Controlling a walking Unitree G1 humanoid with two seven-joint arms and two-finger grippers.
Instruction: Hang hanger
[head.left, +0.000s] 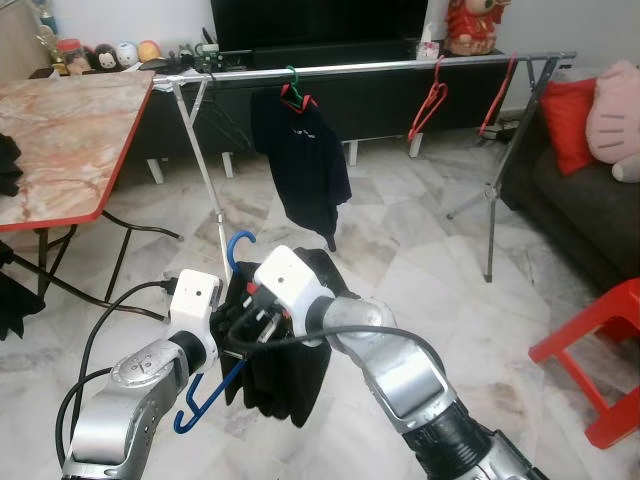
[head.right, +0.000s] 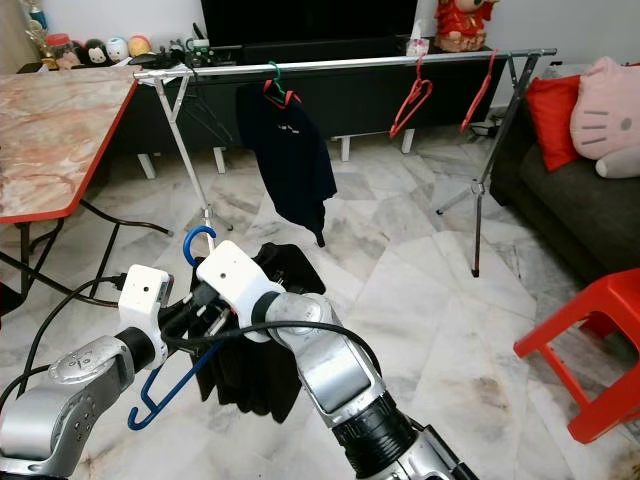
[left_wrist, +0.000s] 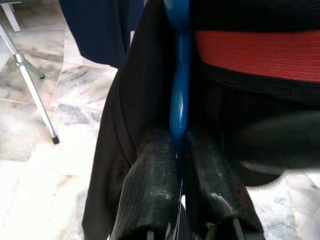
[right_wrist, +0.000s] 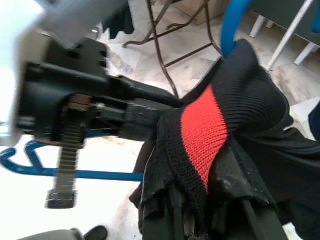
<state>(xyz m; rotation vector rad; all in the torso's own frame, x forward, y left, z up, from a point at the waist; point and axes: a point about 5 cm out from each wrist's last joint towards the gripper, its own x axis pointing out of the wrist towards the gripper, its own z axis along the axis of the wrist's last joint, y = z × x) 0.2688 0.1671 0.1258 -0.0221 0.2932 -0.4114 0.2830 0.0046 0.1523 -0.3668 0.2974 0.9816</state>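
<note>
High over the floor before the clothes rail (head.left: 380, 68), the left gripper (left_wrist: 177, 150) pinches the blue hanger (head.left: 205, 395), while the right gripper (right_wrist: 205, 197) clamps the black garment (head.left: 285, 380) draped on it.

Pale marble floor (head.left: 420, 250), pink marble-top table (head.left: 60, 140) with red edge at left, dark TV cabinet (head.left: 380, 95) along far wall, dark sofa (head.left: 575, 200) with red cushion (head.left: 572, 120) at right, red stool (head.left: 600, 350) near right

Marble-topped table (head.left: 60, 130), red stool (head.left: 600, 350), dark sofa (head.left: 580, 200), pink plush cushion (head.left: 620, 105)
</note>
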